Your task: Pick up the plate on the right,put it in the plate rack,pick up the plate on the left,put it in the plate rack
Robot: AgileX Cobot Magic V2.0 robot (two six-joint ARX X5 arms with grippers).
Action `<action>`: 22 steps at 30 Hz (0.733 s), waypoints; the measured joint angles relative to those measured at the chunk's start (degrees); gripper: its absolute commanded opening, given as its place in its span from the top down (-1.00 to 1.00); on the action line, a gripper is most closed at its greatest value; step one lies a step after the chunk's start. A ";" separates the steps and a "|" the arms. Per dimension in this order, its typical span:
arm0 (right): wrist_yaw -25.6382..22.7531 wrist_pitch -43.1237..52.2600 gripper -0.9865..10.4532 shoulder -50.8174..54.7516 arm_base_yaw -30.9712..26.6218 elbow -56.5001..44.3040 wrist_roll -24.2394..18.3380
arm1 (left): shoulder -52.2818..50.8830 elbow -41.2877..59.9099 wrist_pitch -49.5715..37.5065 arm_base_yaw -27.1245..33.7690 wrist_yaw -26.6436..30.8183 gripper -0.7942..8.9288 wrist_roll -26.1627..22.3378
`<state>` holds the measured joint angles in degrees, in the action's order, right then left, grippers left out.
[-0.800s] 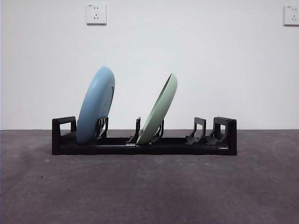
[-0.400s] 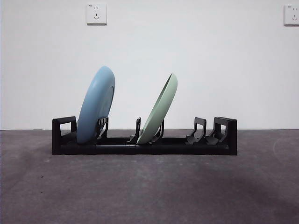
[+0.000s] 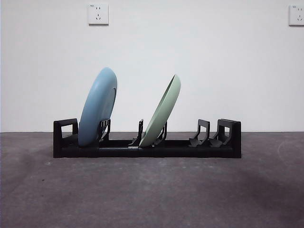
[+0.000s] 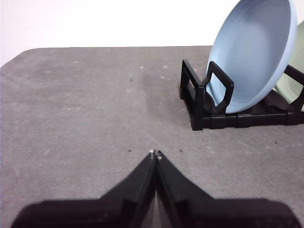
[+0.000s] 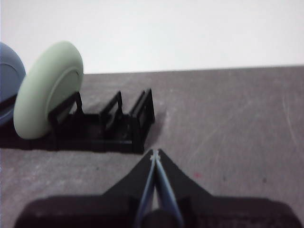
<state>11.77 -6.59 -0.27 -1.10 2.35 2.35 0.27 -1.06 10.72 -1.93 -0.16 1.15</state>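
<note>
Blue plate (image 3: pixel 97 107) and green plate (image 3: pixel 161 111) both lean in the plate rack (image 3: pixel 147 151). Left gripper (image 4: pixel 155 153) and right gripper (image 5: pixel 155 153) are pinched closed, empty, well apart from it. I judge only parking remains; I keep both arms clear.

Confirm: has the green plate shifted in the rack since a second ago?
No. The green plate leans in the same slot of the plate rack, its rim at the same height against the wall.

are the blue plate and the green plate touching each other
Apart. The front view shows the blue plate and green plate in separate slots of the plate rack, bare wall between them.
</note>
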 measured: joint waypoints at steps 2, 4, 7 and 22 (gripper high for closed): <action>0.00 -0.02 0.83 0.00 0.00 -0.92 0.57 | 0.00 0.00 0.00 0.00 0.00 0.84 0.00; 0.00 -1.38 0.83 0.00 0.00 -1.33 0.92 | 0.00 0.00 0.00 0.00 0.00 0.84 0.00; -0.22 -2.47 0.83 -0.02 0.02 -1.33 1.16 | 0.00 0.00 0.00 0.00 -0.02 0.84 0.00; -0.17 -2.45 0.83 0.04 0.02 -1.33 1.97 | 0.00 0.00 0.00 0.00 0.00 0.84 0.00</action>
<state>11.60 -9.04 -0.23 -1.08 1.02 4.32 0.27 -1.06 10.72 -1.93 -0.16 1.15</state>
